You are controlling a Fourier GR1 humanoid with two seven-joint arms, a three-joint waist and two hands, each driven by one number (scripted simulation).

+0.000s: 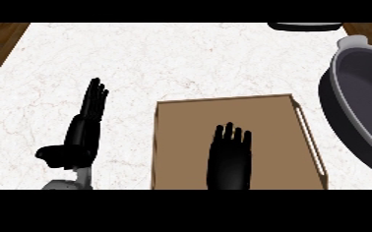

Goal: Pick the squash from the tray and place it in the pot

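The white marbled desk (145, 64) carries a brown tray (276, 128) at its near edge and a dark pot (349, 103) at its right edge. My right robot hand (230, 159) lies flat over the tray, fingers straight, grasping nothing. I see no squash; it may sit hidden beneath that palm. My left robot hand (85, 123) rests released, left of the tray.

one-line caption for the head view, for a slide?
Right hand open over brown rectangular tray; left hand resting on white marble counter; dark grey pot at right.
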